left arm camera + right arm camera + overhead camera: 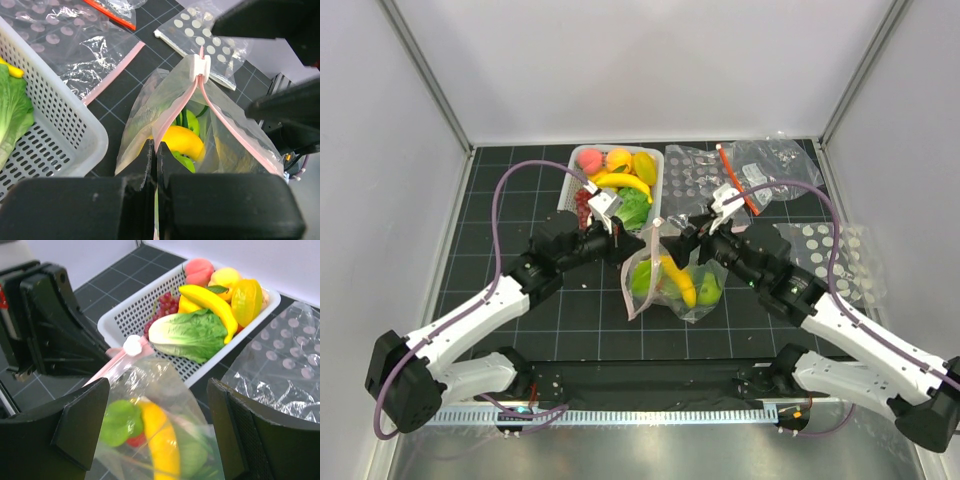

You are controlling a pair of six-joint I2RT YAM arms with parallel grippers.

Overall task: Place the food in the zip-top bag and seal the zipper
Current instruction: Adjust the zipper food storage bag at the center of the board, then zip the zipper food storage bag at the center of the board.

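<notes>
The zip-top bag [672, 285] stands at the table's middle, holding a yellow banana [680, 283], green pieces [642, 277] and a red piece [134, 439]. Its pink zipper [175, 107] is spread open in a V that meets at a white slider [201, 66]. My left gripper [624, 243] is shut partway along one side of the zipper strip [156, 150]. My right gripper [693, 232] is open, its fingers [80, 425] standing either side of the bag's top [157, 390] near the slider [132, 345]. More food lies in the white mesh basket [575, 160]: lettuce [192, 335], banana [210, 302], peach [199, 271], grapes [167, 304].
A clear bag with an orange-red strip [735, 180] lies at the back right. Dotted clear bags lie beside it [695, 175] and at the far right [840, 255]. The basket wall [60, 125] is just left of the zip-top bag. White walls enclose the table.
</notes>
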